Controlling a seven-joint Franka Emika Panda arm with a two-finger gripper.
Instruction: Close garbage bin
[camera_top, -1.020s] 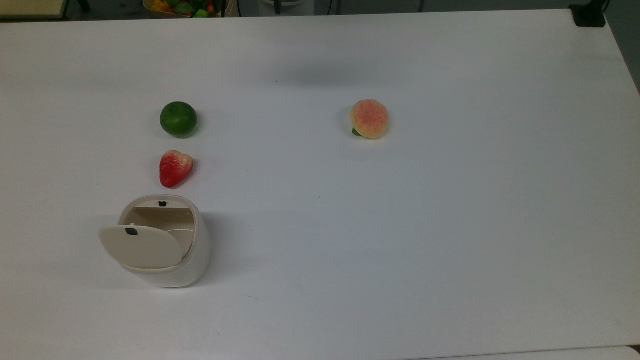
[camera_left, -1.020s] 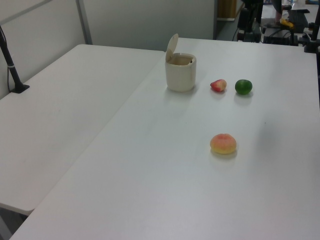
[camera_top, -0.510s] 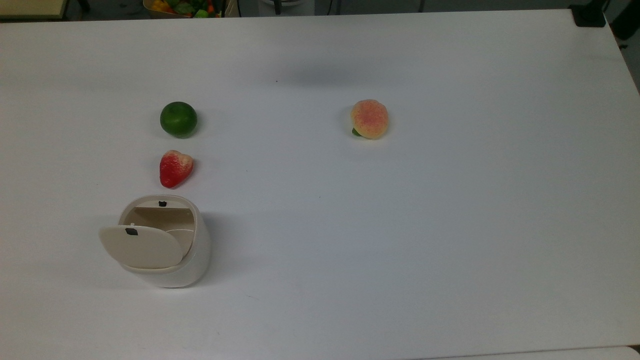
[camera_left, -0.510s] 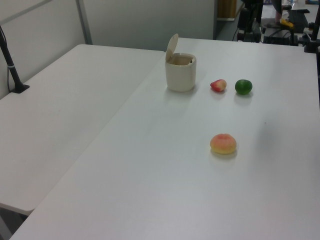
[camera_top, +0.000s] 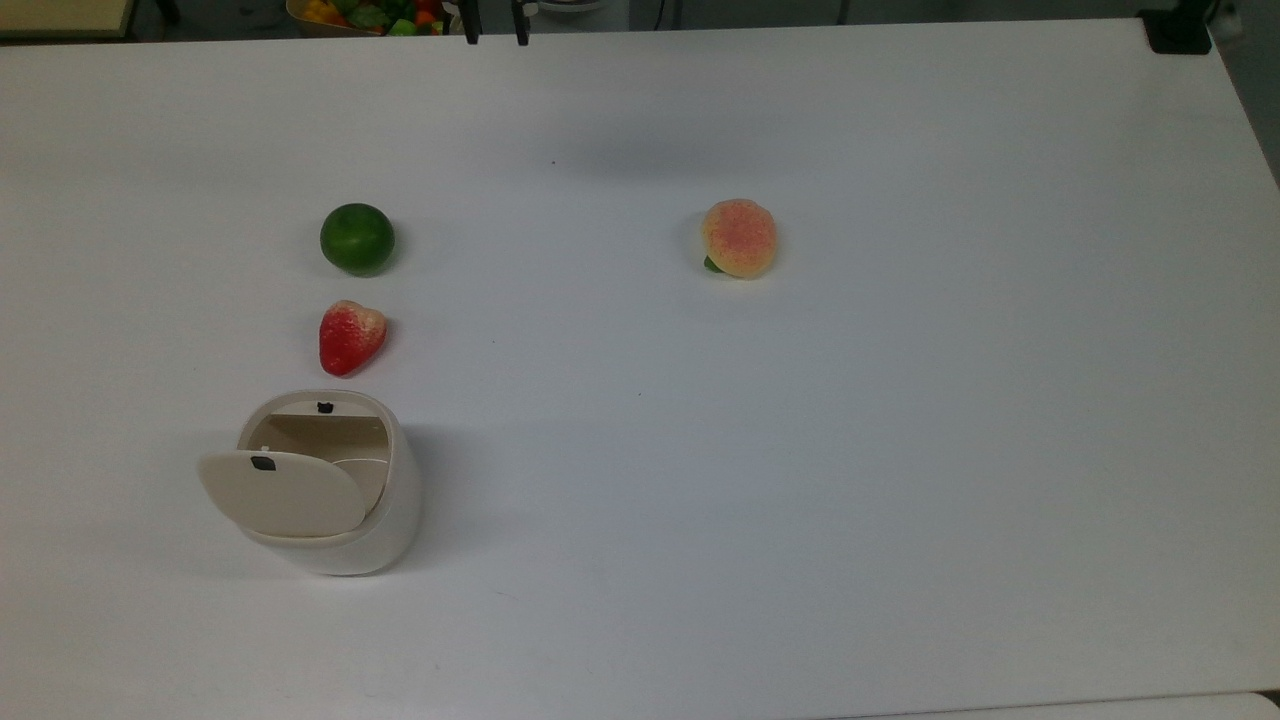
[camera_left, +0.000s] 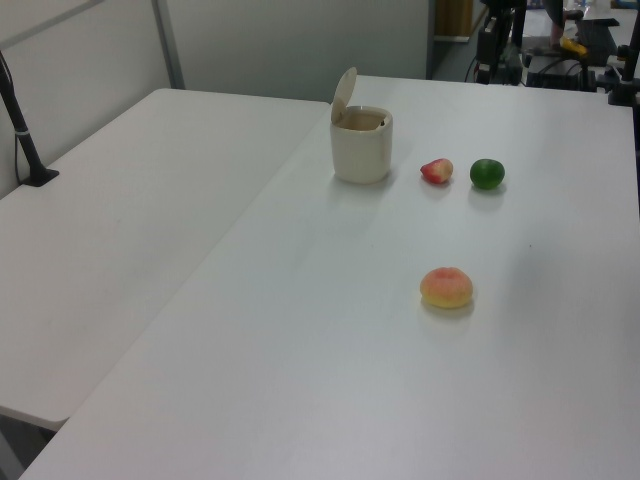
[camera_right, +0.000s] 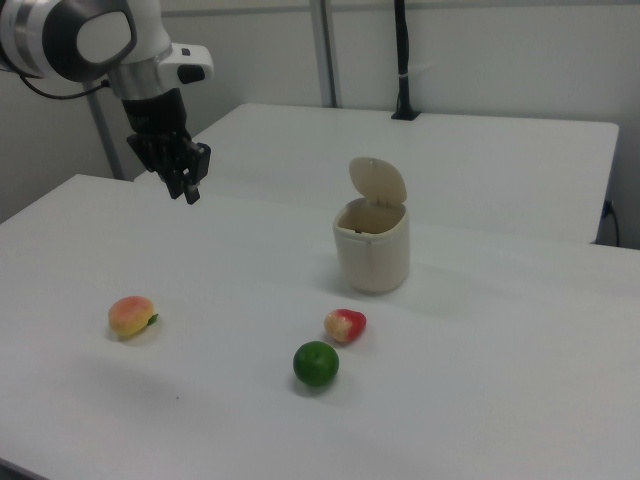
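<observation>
Cream-white plastic forms the garbage bin (camera_top: 340, 500), which stands on the white table (camera_top: 800, 450) near the top view's lower left corner. Its flat beige lid (camera_right: 377, 181) is swung up on its hinge and stands nearly upright, so the mouth is open and the closing step is not yet done. A black latch mark sits on the lid, placed, I judge, to meet its twin on the rim once the lid drops. Just beyond the bin lies a strawberry (camera_top: 351, 336), then a lime (camera_top: 357, 238) in line with it, and a peach (camera_top: 739, 237) sits well apart toward the middle. The gripper (camera_right: 188, 180) hangs above the table's far side, well apart from the bin, holding nothing; its fingers appear slightly spread, though this is hard to confirm.
</observation>
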